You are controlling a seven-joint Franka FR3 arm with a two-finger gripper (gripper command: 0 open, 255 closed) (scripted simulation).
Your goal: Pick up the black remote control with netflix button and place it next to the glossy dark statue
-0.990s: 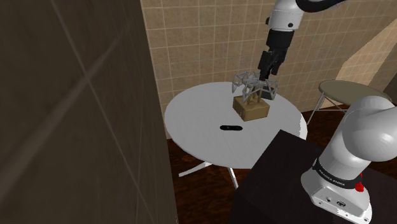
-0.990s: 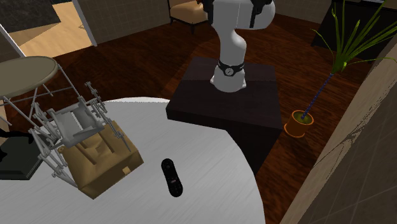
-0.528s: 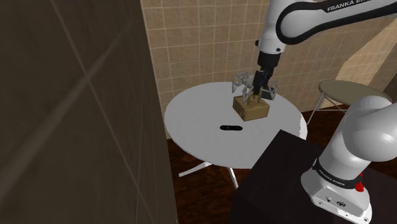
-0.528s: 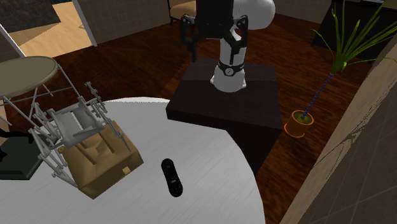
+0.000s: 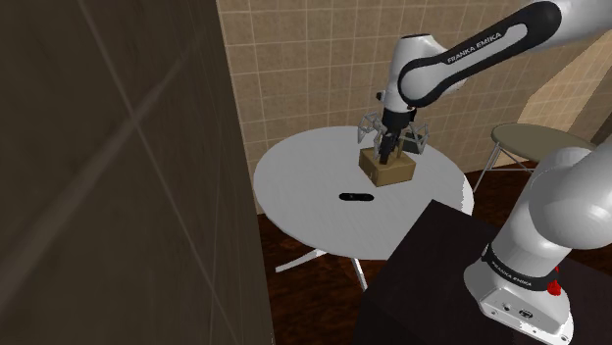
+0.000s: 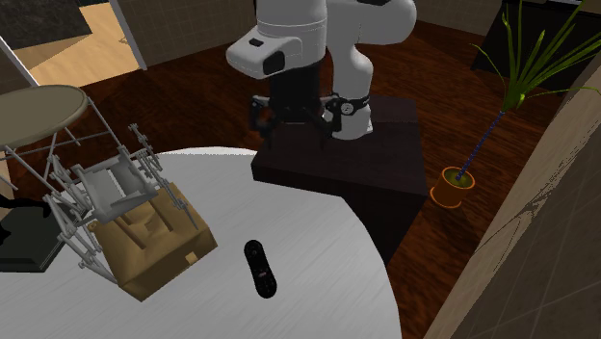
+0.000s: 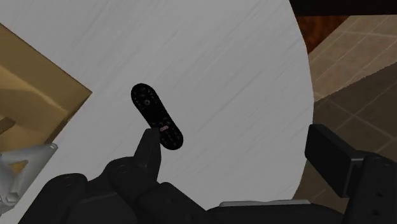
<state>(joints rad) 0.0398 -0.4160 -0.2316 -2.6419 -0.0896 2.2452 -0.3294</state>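
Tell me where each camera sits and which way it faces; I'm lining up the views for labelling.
Shoulder view: beside and behind the stand, looking down over the round white table; the white arm and gripper show.
Second exterior view: across the table, facing back toward the stand; the arm and the open gripper show.
Wrist view: on the hand, looking down at the table beside the tan block; both black fingers show.
Shared: all three show the black remote lying on the table.

White arm (image 5: pixel 564 211) with dark joints, FRANKA EMIKA lettering, black claw (image 5: pixel 384 157).
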